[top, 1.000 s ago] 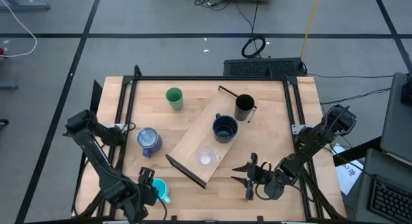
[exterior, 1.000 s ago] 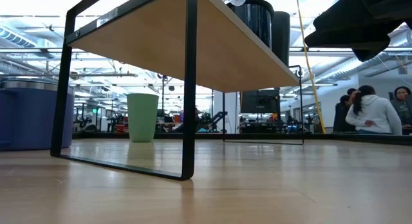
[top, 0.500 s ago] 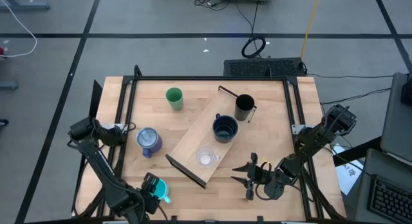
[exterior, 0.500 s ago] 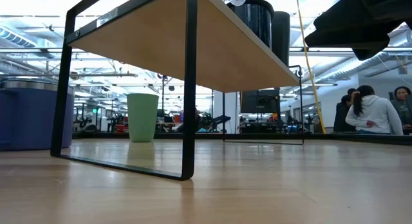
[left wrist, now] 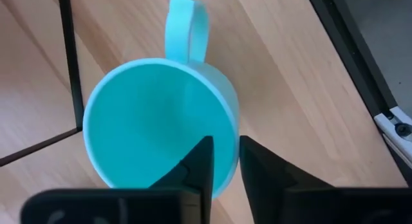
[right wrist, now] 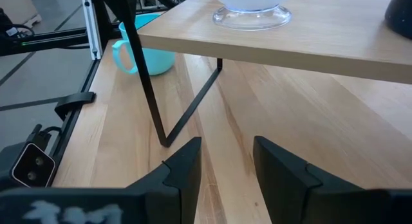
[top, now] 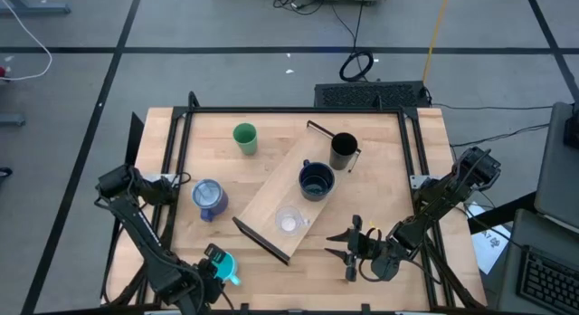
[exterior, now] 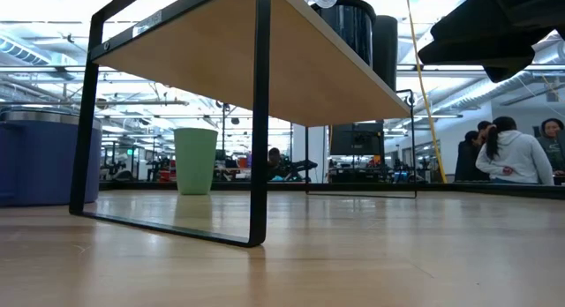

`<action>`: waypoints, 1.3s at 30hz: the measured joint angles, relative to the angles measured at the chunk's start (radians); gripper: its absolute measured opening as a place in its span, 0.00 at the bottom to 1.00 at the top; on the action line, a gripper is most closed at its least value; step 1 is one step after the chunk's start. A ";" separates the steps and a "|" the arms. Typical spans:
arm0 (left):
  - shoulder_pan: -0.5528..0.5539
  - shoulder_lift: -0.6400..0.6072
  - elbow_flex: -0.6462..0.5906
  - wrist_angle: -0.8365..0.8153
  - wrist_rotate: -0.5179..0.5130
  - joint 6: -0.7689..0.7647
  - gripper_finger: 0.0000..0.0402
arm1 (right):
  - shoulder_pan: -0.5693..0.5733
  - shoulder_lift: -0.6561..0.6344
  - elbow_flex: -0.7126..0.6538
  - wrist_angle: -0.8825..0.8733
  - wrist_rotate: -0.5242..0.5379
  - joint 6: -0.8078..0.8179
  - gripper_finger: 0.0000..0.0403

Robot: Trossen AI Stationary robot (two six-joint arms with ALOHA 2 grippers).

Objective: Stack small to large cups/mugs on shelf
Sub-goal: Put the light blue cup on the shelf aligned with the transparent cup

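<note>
Cyan handled mug (left wrist: 161,121) stands at the table's near left corner, directly under the left gripper (left wrist: 222,161), whose fingers straddle its rim wall, closing but not seen clamped. Its handle is turned away from the fingers. The right gripper (right wrist: 228,163), held open and empty, waits near right, farther off.

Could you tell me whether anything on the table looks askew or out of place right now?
The shelf sits diagonally across the table rather than square to its edges. No cup is tipped, and nothing looks spilled or damaged.
</note>
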 joint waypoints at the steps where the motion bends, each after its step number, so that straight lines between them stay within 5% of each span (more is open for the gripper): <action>1: 0.000 0.000 -0.003 0.003 0.000 0.000 0.18 | 0.000 0.000 0.000 0.000 0.000 0.000 0.32; 10: 0.000 0.000 -0.046 0.036 0.000 -0.003 0.16 | 0.000 0.000 0.000 0.000 0.000 -0.008 0.32; 16: 0.000 0.000 -0.047 0.056 0.017 0.026 0.03 | 0.000 0.000 0.000 0.000 0.000 -0.008 0.32; 21: 0.006 -0.002 -0.038 0.046 0.053 0.019 0.02 | 0.000 0.000 0.000 0.000 0.000 -0.027 0.32; 39: 0.028 -0.121 0.228 -0.125 -0.059 0.198 0.01 | 0.000 0.000 0.000 0.000 -0.001 -0.033 0.32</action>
